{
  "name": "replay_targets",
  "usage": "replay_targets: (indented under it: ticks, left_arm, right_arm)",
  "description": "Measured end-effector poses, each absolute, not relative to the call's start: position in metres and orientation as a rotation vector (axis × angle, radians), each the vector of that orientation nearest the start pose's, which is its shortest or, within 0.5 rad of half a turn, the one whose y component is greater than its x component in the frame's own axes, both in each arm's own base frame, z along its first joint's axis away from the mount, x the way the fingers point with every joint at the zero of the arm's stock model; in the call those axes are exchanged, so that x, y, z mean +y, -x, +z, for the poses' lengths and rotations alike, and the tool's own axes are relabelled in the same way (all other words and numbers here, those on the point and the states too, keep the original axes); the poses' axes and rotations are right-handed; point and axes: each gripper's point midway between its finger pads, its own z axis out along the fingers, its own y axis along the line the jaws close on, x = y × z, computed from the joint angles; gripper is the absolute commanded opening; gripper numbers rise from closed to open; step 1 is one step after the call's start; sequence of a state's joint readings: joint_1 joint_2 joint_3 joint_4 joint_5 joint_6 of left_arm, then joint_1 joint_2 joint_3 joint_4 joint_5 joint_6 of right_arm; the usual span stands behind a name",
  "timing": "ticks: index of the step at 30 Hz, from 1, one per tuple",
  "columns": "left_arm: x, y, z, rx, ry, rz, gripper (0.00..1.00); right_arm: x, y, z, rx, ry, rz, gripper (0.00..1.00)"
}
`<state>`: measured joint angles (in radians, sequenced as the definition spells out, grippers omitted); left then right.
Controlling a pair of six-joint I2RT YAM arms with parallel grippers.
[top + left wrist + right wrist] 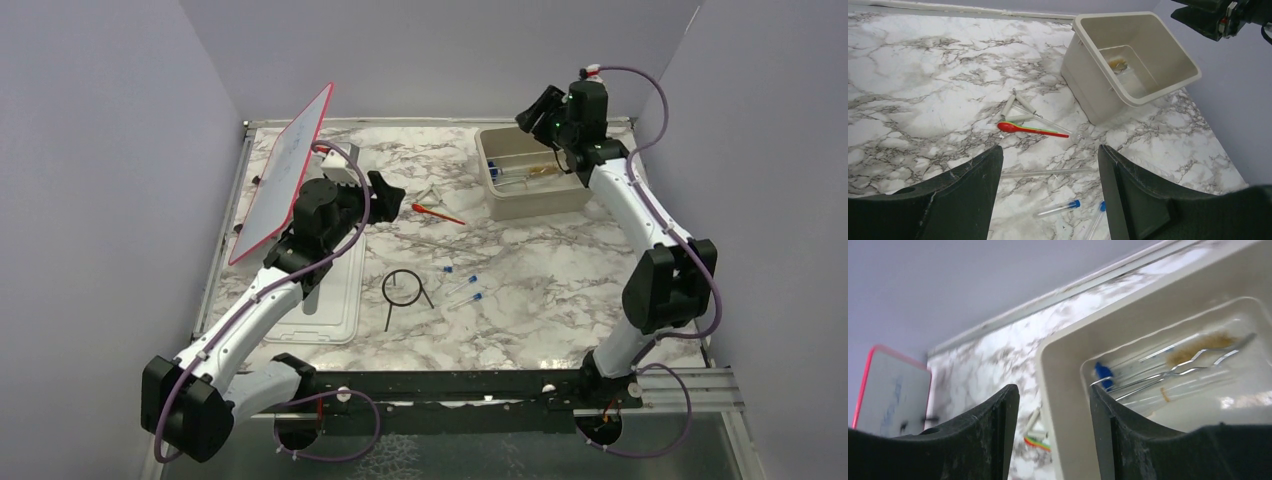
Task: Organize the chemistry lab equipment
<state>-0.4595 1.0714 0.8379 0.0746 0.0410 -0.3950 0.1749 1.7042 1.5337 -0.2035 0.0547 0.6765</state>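
Marbled white tabletop [560,285] under pale lilac walls carries the loose lab pieces. Near its middle lies the black wire ring with legs [403,289], and just to its right lie thin clear blue-capped tubes [462,285], apart from the ring. Farther back, the orange-red stick [437,213] lies on the marble. The left wrist view shows what the top view blurs: a small white-handled wire piece [1017,107] touching the stick's rounded end, and a long clear rod [1048,173] lying between the stick and the tubes.

At the back right stands the beige tub [535,205]. From above its contents are hard to make out, but the right wrist view looks straight in and shows silvery wire tongs [1173,371], something small and blue [1103,376], clear tubes and a brownish patch.

The left gripper [1048,152] hovers over the tabletop short of the stick, fingers wide apart with nothing between them. The right gripper [1052,400] hangs above the tub's rim, fingers parted and empty.

The top view shows the red-framed white board [285,170] leaning at the left edge and, alone of the views, the slotted lid [338,290] lying flat beneath the left arm.
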Motion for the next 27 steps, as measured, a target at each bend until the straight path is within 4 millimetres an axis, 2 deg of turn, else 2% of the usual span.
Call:
replay_targets:
  ticks: [4, 9, 12, 14, 15, 18, 22, 27]
  left_arm:
    - [-0.187, -0.332, 0.278, 1.758, -0.078, -0.650, 0.72]
    - [-0.176, -0.328, 0.302, 1.709, -0.055, -0.616, 0.73]
    - [-0.170, -0.324, 0.314, 1.678, -0.040, -0.601, 0.73]
    - [-0.167, -0.323, 0.319, 1.662, -0.031, -0.593, 0.73]
    - [-0.166, -0.323, 0.320, 1.661, -0.029, -0.591, 0.73]
    - [-0.163, -0.322, 0.318, 1.670, -0.020, -0.578, 0.73]
    - [-0.160, -0.321, 0.312, 1.695, -0.012, -0.561, 0.73]
    - [-0.158, -0.321, 0.309, 1.707, -0.007, -0.551, 0.73]
  right_arm:
    - [0.165, -0.493, 0.277, 1.967, -0.154, 0.561, 0.59]
    - [0.250, -0.449, 0.262, 2.005, 0.271, 0.578, 0.58]
    - [0.292, -0.424, 0.246, 2.007, 0.488, 0.557, 0.48]
    - [0.314, -0.416, 0.230, 2.012, 0.598, 0.523, 0.36]
    - [0.323, -0.413, 0.222, 2.020, 0.640, 0.508, 0.33]
    - [0.334, -0.418, 0.189, 2.074, 0.700, 0.443, 0.36]
    - [0.320, -0.435, 0.143, 2.175, 0.694, 0.305, 0.44]
    - [0.306, -0.449, 0.100, 2.264, 0.687, 0.159, 0.44]
